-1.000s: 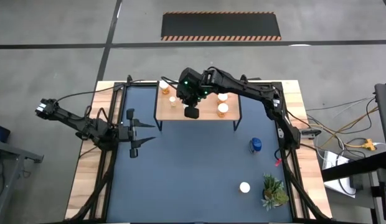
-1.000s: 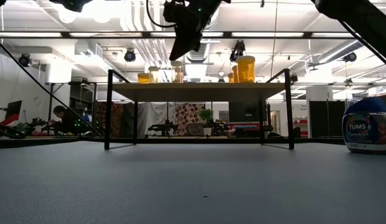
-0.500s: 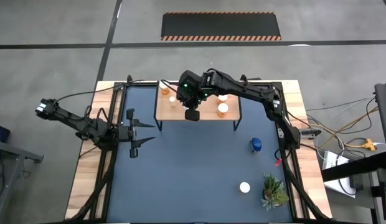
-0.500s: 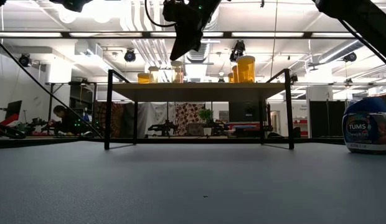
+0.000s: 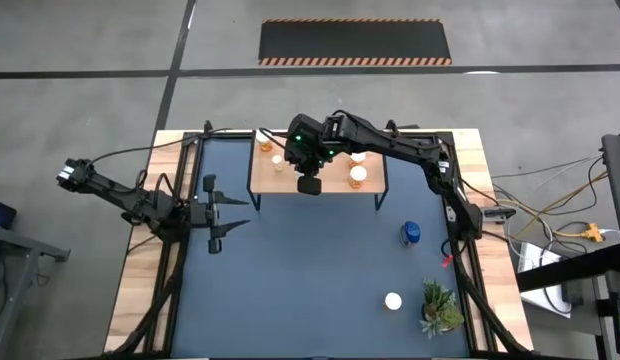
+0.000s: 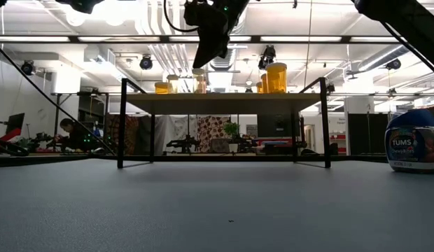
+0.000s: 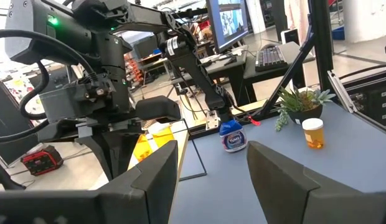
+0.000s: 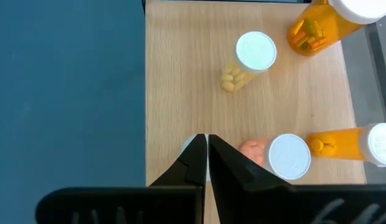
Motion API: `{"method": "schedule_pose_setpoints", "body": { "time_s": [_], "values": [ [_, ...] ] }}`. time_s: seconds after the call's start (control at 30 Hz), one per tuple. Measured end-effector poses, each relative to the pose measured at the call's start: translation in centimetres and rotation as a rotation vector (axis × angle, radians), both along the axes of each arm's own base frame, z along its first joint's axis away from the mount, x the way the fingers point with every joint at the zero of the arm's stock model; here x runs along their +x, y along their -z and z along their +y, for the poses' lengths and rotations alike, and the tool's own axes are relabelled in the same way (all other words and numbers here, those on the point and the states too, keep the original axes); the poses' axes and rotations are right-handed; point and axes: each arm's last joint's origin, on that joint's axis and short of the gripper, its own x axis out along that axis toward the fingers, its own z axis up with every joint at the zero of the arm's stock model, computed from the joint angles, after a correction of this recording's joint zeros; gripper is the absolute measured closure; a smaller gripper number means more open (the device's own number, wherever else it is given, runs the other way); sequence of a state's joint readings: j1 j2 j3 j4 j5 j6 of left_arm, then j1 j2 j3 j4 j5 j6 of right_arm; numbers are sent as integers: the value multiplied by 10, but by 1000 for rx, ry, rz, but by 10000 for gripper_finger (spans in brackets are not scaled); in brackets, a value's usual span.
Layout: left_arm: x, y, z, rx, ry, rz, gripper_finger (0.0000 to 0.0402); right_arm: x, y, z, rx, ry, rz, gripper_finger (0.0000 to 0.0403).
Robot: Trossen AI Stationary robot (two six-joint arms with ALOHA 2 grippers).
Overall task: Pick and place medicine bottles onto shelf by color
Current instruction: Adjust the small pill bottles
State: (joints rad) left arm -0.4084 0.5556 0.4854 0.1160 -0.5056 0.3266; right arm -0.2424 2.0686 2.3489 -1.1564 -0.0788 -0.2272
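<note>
The right arm reaches from the table's right edge across to the far middle, its wrist bent so that the dark two-finger right gripper [image 8: 205, 163] points down at a slant, fingers pressed together with nothing between them. The left arm lies low along the table's left side, stretched toward the right, and its dark left gripper [image 5: 214, 212] waits there with fingers partly open.
</note>
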Motion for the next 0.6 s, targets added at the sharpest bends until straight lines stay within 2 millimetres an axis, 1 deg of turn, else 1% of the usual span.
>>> {"method": "schedule_pose_setpoints", "body": {
  "time_s": [0.27,0.6],
  "values": [
    [0,0,0,0,0,0,226,1,6,0,6,-1,24,394],
    [0,0,0,0,0,0,226,2,6,2,13,-1,27,394]
  ]
}}
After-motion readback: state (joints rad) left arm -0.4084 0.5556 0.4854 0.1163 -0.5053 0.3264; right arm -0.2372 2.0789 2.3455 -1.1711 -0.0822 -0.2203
